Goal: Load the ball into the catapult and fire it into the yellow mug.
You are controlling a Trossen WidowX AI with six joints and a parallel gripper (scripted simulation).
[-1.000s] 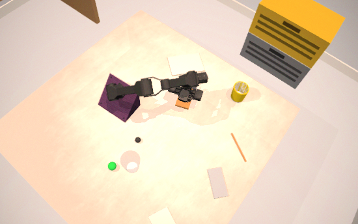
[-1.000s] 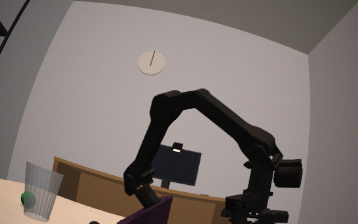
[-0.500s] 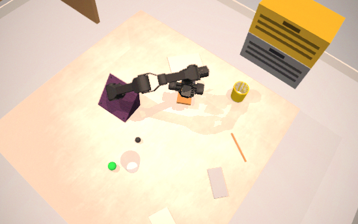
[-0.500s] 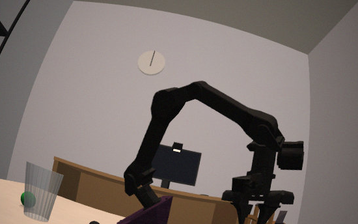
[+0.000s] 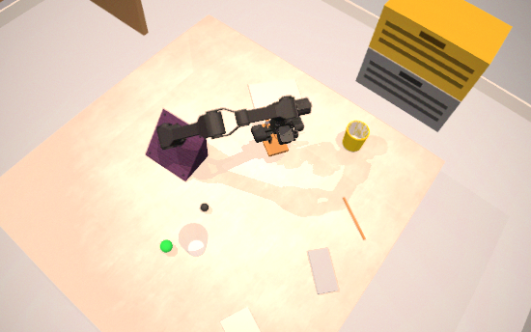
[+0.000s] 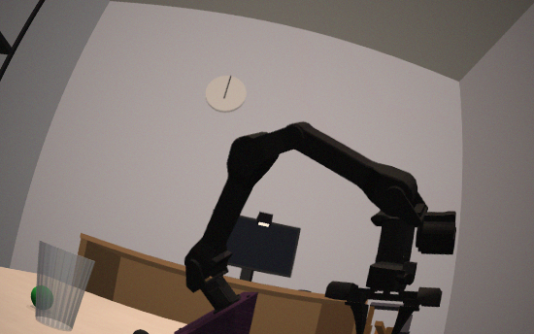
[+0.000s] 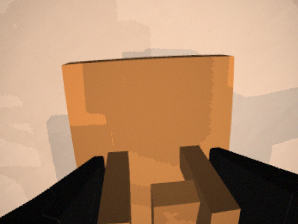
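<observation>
The orange catapult [image 5: 276,149] [image 7: 150,110] stands on the table under the arm, its flat base with upright posts showing in the wrist view. My gripper [image 7: 157,161] points down and is shut on the catapult, with its black fingers at the outer sides of the two posts. The yellow mug [image 5: 353,141] stands upright to the right of the catapult in the top view. A green ball [image 5: 166,246] [image 6: 34,297] lies beside a clear cup [image 5: 193,235] [image 6: 63,291]. A small black ball [image 5: 204,207] lies nearer the arm's base. Most of the catapult is hidden by the gripper in the top view.
The purple base block [image 5: 185,159] carries the arm. A thin orange stick [image 5: 353,218] and a grey flat block [image 5: 323,271] lie toward the lower right of the table. A pale sheet [image 5: 265,94] lies behind the catapult; another pale flat piece [image 5: 241,322] is at the bottom edge.
</observation>
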